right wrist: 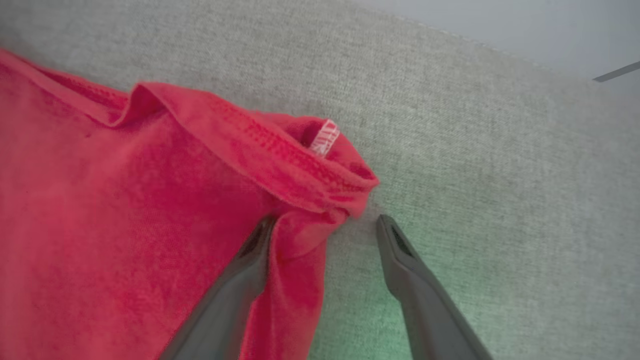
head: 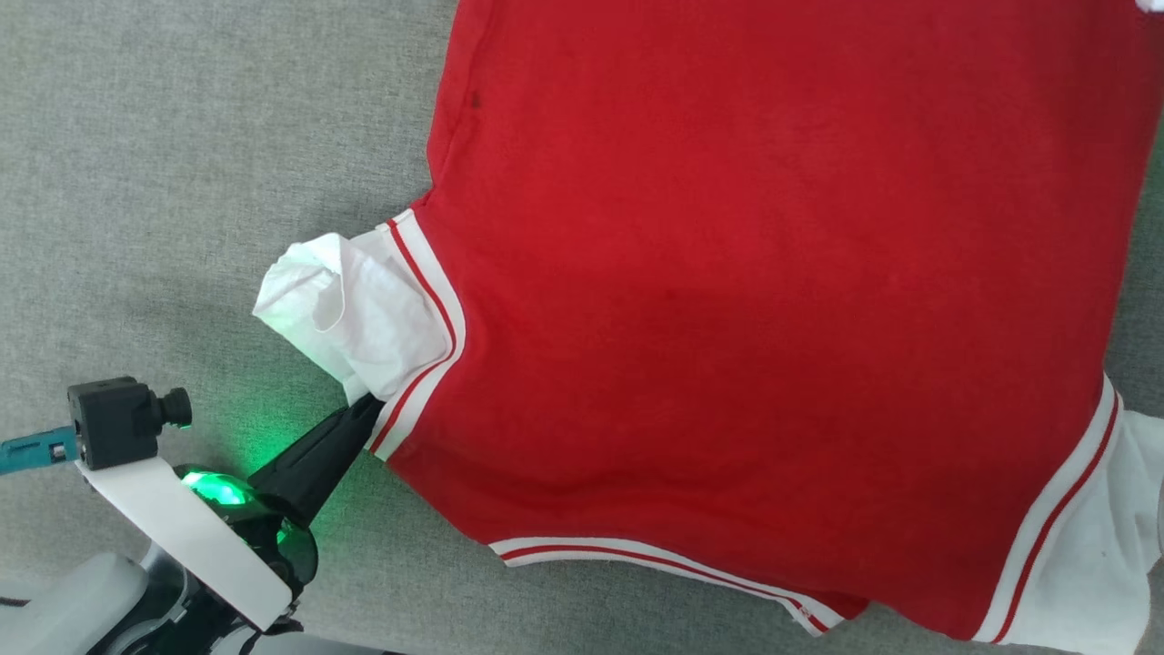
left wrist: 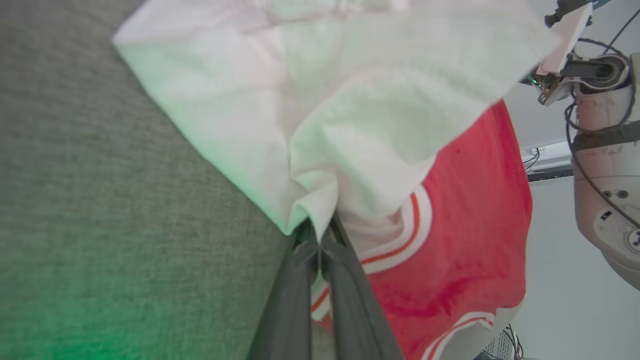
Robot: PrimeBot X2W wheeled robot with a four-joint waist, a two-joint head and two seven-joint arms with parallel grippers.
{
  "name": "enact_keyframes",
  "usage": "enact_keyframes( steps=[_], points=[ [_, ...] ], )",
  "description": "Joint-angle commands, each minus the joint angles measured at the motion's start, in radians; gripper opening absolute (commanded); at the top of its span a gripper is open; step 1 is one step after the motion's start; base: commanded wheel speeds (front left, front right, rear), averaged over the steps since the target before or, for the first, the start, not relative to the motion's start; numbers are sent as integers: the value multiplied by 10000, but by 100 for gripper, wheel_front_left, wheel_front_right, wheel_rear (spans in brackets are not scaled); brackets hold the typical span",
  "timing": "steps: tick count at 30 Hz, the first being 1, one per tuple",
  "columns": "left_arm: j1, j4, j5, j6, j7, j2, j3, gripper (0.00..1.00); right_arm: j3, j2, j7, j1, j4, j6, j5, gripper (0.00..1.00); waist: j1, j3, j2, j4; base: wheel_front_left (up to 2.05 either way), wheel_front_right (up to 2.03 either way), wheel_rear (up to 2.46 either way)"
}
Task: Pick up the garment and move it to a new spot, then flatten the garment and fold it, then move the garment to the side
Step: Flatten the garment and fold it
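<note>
1. The garment (head: pixel 773 273) lies spread with a plain red side up on the grey fabric surface (head: pixel 182 136). In the head view it stretches from the left gripper (head: pixel 366 407) away to the right and up past the top edge.
2. Its long axis runs from the striped neck trim (head: pixel 655 555), low and to the right of the left gripper, up through the red body. The axis leans slightly. The neck end points toward the robot and the hem end points away.
3. The white sleeve (head: pixel 355 309) directly above the left gripper is crumpled and folded over on itself. The other white sleeve (head: pixel 1082 564) lies well apart from that gripper, at the lower right of the head view.
4. The left gripper is clamped tight on the lower edge of the crumpled sleeve, just beside its red-and-white cuff band. In the left wrist view its fingers (left wrist: pixel 345 280) press together with white cloth pinched at the tips.
5. The right gripper (right wrist: pixel 325 222) stands spread wide at a rolled red hem corner. One finger is against the cloth, the other is over bare grey surface, and nothing is gripped. How far it is from the left gripper cannot be told.
6. A small white tag (right wrist: pixel 325 137) with red marks sits inside the rolled hem. Its print is too blurred to read.
</note>
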Motion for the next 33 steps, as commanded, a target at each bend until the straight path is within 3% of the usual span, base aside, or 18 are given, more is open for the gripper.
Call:
enact_keyframes(
  steps=[1,3,4,5,6,13,18,27,33],
  points=[
    [-145,39,-31,26,-32,-32,-79,0,37,147,186,155,310,-7,-42,100,0,42,0,7,0,0,0],
    [-254,45,-64,26,-110,-14,-189,0,10,346,247,127,538,-5,72,100,0,68,0,-9,0,0,0],
    [-294,41,-79,26,-176,7,-244,0,14,412,266,110,625,-5,116,69,0,74,0,-18,0,0,0],
    [-323,47,-88,26,-205,26,-298,0,64,429,303,116,710,-5,117,23,0,75,0,-35,0,0,0],
    [-344,52,-99,26,-265,41,-351,0,84,392,277,125,767,-5,103,0,0,66,0,-53,0,0,0],
    [-454,242,-321,26,-561,-71,-623,0,113,-85,-462,328,440,-10,325,0,0,-415,0,-191,0,0,0],
    [-169,412,-600,25,-745,-166,-673,0,560,-741,-406,1387,-517,-8,1499,0,0,-1150,0,-339,0,0,0],
    [270,800,-788,25,-962,-259,-376,0,628,-1999,950,5420,-4460,-8,4065,0,0,-2403,0,-735,0,0,0],
    [577,1038,-750,25,-1026,-322,-170,0,335,-1878,1841,8350,-6984,-8,4881,0,0,-2826,0,-973,0,0,0]
  ],
)
